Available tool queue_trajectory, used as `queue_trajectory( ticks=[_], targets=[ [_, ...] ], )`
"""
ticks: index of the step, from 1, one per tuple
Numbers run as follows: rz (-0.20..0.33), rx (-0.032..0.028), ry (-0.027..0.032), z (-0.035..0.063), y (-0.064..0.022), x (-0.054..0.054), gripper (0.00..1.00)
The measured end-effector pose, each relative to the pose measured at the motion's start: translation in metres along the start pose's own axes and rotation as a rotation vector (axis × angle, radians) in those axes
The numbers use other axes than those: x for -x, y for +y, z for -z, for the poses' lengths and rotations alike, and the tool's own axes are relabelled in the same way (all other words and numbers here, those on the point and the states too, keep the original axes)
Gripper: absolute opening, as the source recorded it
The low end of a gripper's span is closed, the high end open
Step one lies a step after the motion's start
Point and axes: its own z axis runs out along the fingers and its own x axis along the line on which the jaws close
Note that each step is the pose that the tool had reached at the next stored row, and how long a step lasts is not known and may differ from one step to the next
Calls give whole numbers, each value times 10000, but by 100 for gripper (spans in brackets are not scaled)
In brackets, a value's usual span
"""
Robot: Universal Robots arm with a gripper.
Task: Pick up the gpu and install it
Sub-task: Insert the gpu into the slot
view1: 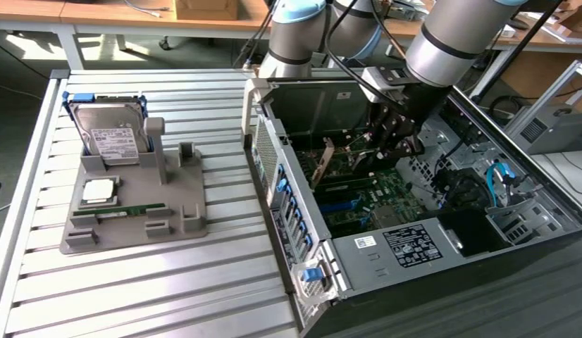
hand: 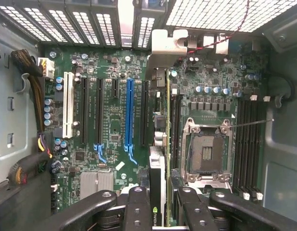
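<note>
The gpu [hand: 158, 190] appears edge-on in the wrist view, a thin card with a green-logo label, clamped between my two black fingers [hand: 139, 207]. My gripper [hand: 163, 208] is shut on it. Its silvery bracket [hand: 168, 42] reaches the case's rear slot openings. The card stands over the motherboard [hand: 112, 130], between a black slot [hand: 145, 113] and the CPU socket [hand: 206, 151]; whether it sits in a slot I cannot tell. In the exterior view my gripper [view1: 392, 144] is down inside the open computer case [view1: 385, 243], with the gpu [view1: 340, 164] below it.
A blue slot [hand: 129, 113] and a white slot [hand: 68, 110] lie beside the card. Cable bundles [hand: 30, 86] hang at the case wall. On the slatted table [view1: 131, 289], a grey holder [view1: 183, 222] carries a hard drive [view1: 110, 134], a CPU [view1: 99, 189] and a memory stick [view1: 120, 210].
</note>
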Motion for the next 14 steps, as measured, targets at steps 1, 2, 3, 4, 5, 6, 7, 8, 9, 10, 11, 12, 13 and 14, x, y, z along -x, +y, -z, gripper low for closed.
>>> queue_trajectory(
  ticks=[1,2,3,4,5,6,7,8,9,10,11,12,13,14],
  targets=[
    [-1,1,0,-1,4,0,27],
    [-1,0,0,-2,9,-1,27],
    [1,0,-1,-4,15,0,27],
    [1,0,0,-4,16,-1,27],
    [2,0,-2,-6,17,-2,27],
    [1,-1,-4,-7,18,-8,27],
    [-1,0,-2,-6,19,-12,27],
    [0,0,-2,-6,19,-17,27],
    [0,0,-2,-5,19,-22,27],
    [0,-1,-3,-6,19,-27,27],
    [-1,0,-2,-5,20,-30,27],
    [0,0,-2,-5,20,-34,27],
    [1,0,-1,-4,20,-37,27],
    [0,0,-1,-5,20,-40,27]
  ],
)
